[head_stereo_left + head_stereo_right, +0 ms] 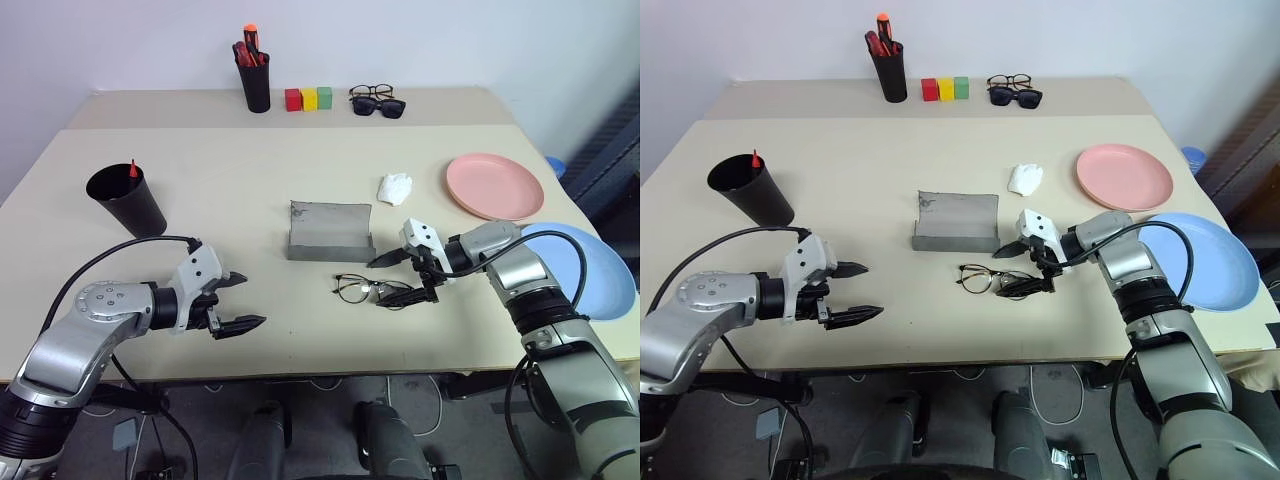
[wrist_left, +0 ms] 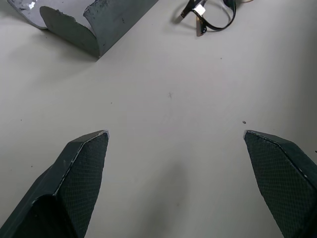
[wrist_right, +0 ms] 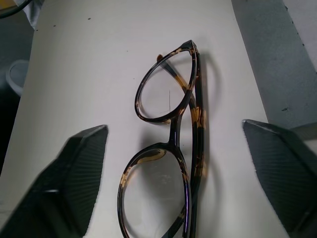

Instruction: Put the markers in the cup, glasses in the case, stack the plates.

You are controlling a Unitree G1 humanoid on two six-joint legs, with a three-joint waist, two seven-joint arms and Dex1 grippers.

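1. Two grippers over a beige table (image 1: 250,200). L gripper (image 1: 238,300) spread wide, holding nothing, near the front edge.
2. R gripper (image 1: 402,276) spread too, a finger on each side of the glasses (image 1: 368,290), which lie flat on the table just in front of the case (image 1: 330,232).
3. Case sits open at table centre.
4. Cup (image 1: 126,199) at far L with one marker (image 1: 132,168) inside.
5. Pink plate (image 1: 494,185) on the R; blue plate (image 1: 590,268) nearer, at the R edge, not stacked.
6. White wad (image 1: 394,188) between case & pink plate.
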